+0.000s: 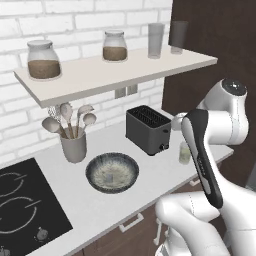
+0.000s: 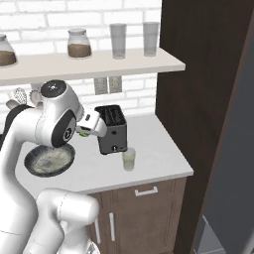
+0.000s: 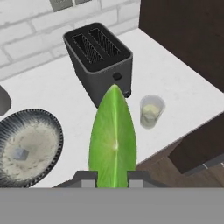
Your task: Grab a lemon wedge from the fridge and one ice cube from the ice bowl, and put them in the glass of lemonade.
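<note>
lemon wedge [image 3: 112,140]: bright yellow-green | ice bowl [image 3: 56,131]: dark grey-blue ribbed rim, speckled cream inside | toaster [image 3: 98,61]: black | table [image 3: 175,83]: white

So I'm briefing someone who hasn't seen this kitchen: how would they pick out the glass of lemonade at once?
Find the white counter under the wall shelf, then the black toaster on it. The glass of lemonade stands just in front of the toaster, toward the counter's front edge. It is short, clear, and holds pale yellow-green liquid, unlike the two tall empty glasses on the shelf.

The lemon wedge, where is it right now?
The lemon wedge is clamped in the gripper, above the counter between the ice bowl and the glass of lemonade.
</note>
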